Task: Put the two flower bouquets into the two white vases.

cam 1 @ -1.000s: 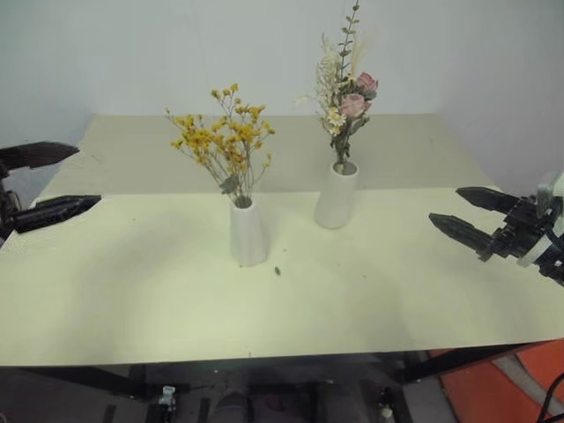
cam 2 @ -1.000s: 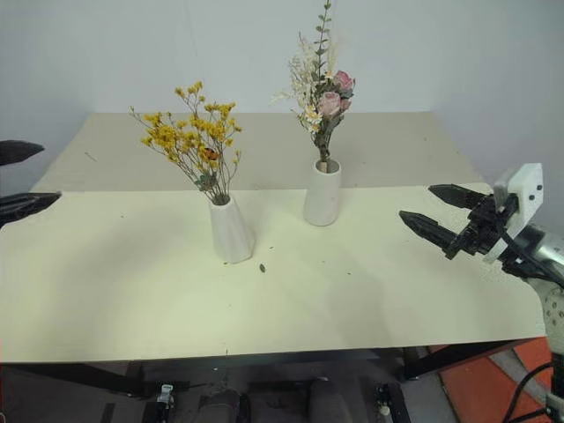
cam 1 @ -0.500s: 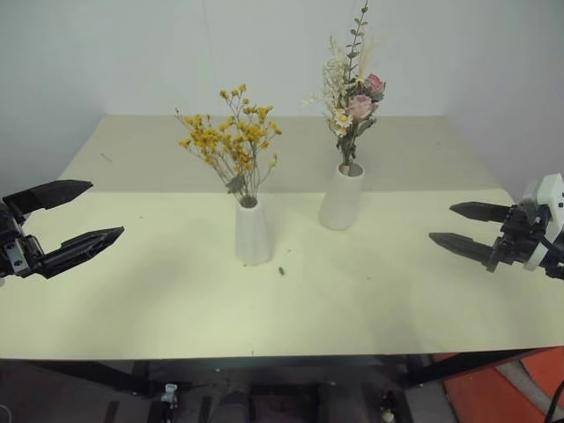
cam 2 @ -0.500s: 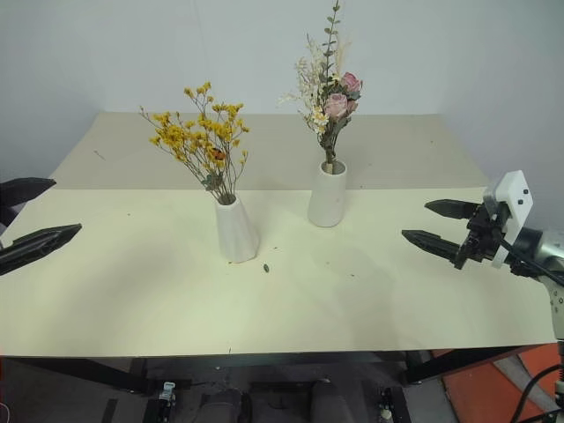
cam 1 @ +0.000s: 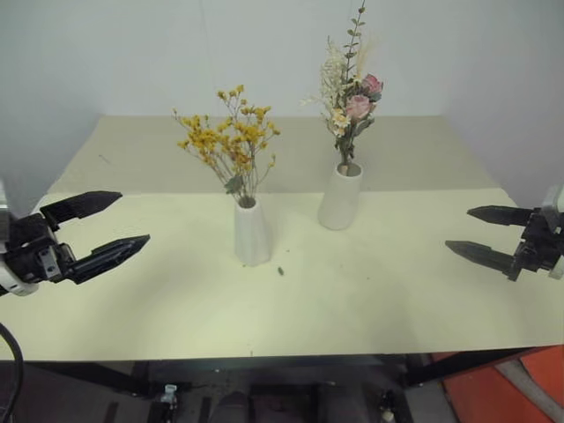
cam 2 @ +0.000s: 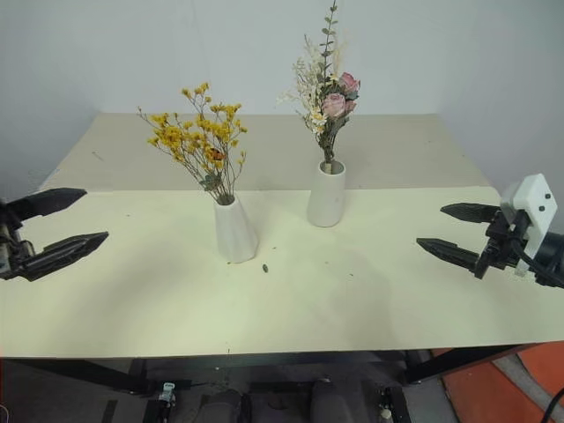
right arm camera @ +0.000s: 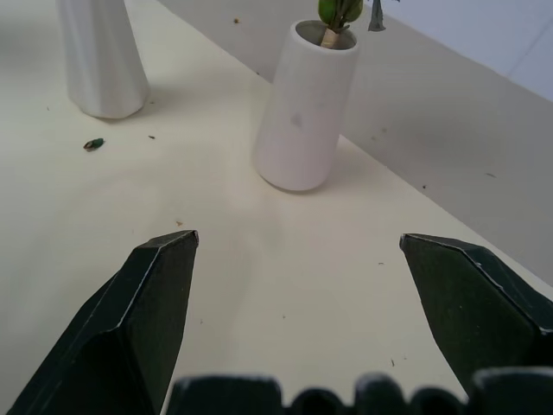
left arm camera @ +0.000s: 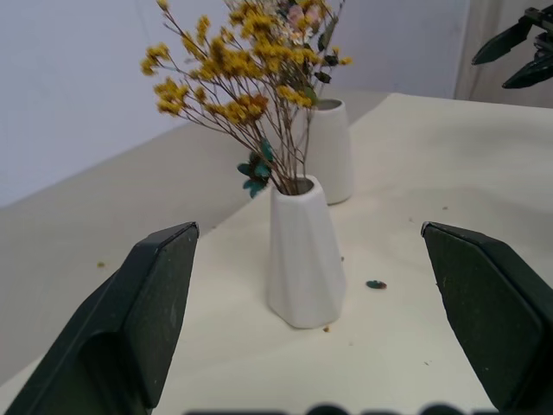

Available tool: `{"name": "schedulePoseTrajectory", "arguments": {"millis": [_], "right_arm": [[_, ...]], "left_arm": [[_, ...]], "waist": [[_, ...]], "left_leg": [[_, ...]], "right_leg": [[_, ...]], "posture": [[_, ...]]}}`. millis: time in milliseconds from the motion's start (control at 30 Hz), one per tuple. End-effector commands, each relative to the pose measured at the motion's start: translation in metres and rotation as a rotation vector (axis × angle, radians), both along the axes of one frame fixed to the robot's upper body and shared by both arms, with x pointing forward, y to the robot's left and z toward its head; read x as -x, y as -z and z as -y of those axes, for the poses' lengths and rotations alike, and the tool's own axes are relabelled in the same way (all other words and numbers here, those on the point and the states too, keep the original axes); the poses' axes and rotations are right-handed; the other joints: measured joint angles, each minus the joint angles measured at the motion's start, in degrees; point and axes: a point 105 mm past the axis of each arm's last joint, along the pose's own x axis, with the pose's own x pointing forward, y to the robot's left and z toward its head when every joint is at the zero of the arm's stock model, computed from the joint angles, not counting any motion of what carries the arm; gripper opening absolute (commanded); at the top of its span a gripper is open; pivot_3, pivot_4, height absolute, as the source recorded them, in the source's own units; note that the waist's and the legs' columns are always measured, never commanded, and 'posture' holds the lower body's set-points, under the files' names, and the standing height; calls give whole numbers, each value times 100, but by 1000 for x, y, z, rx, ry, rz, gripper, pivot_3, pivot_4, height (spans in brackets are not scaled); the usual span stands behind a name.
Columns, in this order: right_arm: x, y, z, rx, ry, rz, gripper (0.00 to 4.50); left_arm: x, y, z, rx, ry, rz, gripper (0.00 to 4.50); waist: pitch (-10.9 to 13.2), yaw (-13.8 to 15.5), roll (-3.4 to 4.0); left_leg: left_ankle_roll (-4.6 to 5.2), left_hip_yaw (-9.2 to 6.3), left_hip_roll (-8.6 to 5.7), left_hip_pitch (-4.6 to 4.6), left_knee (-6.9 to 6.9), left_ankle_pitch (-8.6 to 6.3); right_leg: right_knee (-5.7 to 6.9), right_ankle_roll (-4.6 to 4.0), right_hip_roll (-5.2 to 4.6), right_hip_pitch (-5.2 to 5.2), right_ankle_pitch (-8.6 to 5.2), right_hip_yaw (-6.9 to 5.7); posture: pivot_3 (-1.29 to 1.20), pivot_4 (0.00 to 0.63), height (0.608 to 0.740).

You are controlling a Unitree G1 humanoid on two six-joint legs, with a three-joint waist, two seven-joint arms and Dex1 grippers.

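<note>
Pretty bare setup, just a table against a plain wall
The pale cream table (cam 1: 370, 300) has a seam running across its top, and its far part looks a bit duller. The wall (cam 1: 106, 53) behind is plain white. Under the front edge sits a dark frame (cam 1: 97, 377) over dark floor, with something orange (cam 1: 493, 392) at the right corner

A wide, pale cream bench (cam 1: 397, 308) stands against a plain white wall (cam 1: 106, 53). One small dark crumb (cam 1: 280, 270) lies on it. Under its right corner sits something orange-red (cam 1: 520, 388).
</note>
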Motion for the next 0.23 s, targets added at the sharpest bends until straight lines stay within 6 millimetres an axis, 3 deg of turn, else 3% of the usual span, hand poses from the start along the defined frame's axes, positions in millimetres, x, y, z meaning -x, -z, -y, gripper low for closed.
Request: {"name": "schedulePoseTrajectory", "arguments": {"millis": [33,233], "right_arm": [[8,-18,2,21,14,60,4471],[13,-17,2,43,26,75,4471]], "left_arm": [[-2,-8,2,-10,3,45,4500],[-13,-11,2,-12,13,52,4500]], "waist": [[0,3,0],[0,2,0]], "left_leg": [[0,1,-1,0,0,0],[0,0,0,3,0,0]], "right_leg": [[0,0,-1,0,0,0],[-1,-7,0,3,-4,0]], "posture": [[0,150,740],[0,150,740]]}}
